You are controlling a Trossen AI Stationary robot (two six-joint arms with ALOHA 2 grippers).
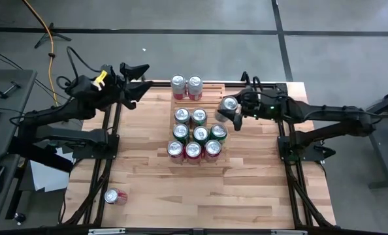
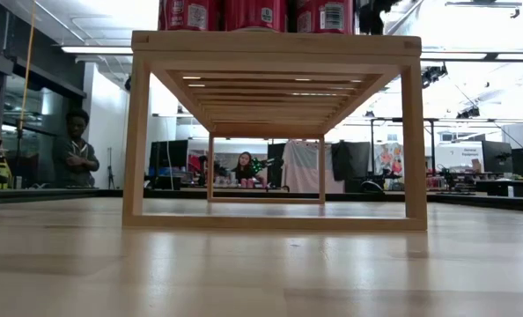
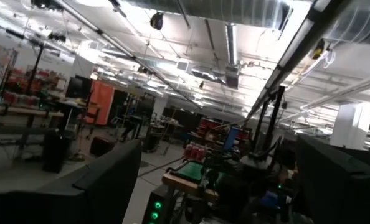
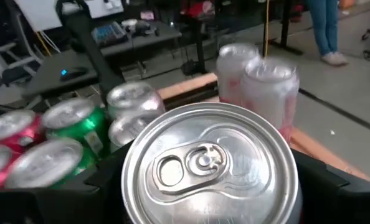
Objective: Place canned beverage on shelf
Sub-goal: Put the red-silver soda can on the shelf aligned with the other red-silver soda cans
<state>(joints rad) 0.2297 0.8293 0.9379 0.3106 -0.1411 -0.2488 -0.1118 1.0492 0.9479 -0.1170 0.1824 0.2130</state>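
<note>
The pale-wood slatted shelf (image 1: 215,91) stands mid-table with several red and green cans upright on its tiers (image 1: 193,151). Two more cans (image 1: 186,85) stand at its far edge. My right gripper (image 1: 233,112) is shut on a silver-topped can (image 1: 228,104) over the shelf's right edge, beside the green can (image 1: 218,132). My left gripper (image 1: 138,77) hangs open and raised near the table's far left corner, nothing between its fingers. One red can (image 1: 113,196) stands upright at the near left of the table. My right gripper pinches the can's side just under its top rim (image 4: 128,186) between its two fingers (image 4: 104,180), one on each side. The fingers come about level from the table's right. The can stands nearly upright, top up, lifted clear of the shelf.
In the low view the shelf's legs (image 2: 411,141) stand on the tabletop (image 2: 261,264), with open room beneath it. The table's black frame rails (image 1: 112,137) run along both sides. People are in the room beyond the table (image 2: 72,150).
</note>
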